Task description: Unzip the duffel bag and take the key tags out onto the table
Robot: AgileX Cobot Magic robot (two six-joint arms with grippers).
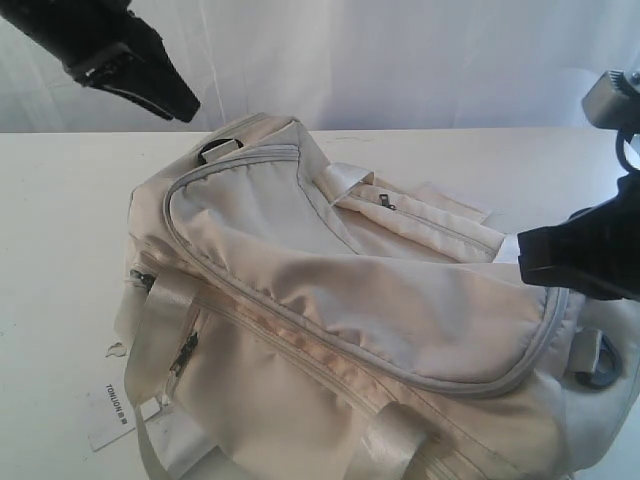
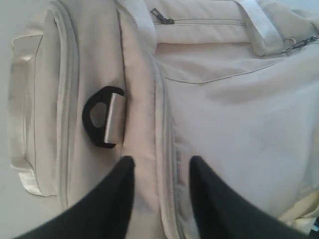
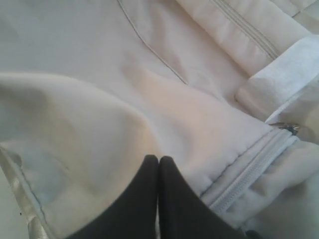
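Observation:
The cream duffel bag [image 1: 350, 300] lies on the white table [image 1: 60, 220], its grey-piped top flap [image 1: 400, 290] rumpled over the body. My left gripper [image 1: 185, 108] hovers open above the bag's far left end; in the left wrist view its fingers [image 2: 160, 162] straddle a seam beside a black D-ring [image 2: 102, 117]. My right gripper [image 1: 522, 262] is at the flap's right edge. The right wrist view shows it [image 3: 158, 159] shut over the cream fabric [image 3: 99, 74], a grey zipper [image 3: 249, 172] and metal pull [image 3: 288, 128] beside it. Nothing shows between its fingers. The key tags are hidden.
A white paper label [image 1: 108, 405] lies on the table by the bag's front left corner. Shiny straps [image 1: 160, 320] hang down the front. A pocket zipper pull [image 1: 385, 200] shows on the far side. Another D-ring [image 1: 590, 360] sits at the right end.

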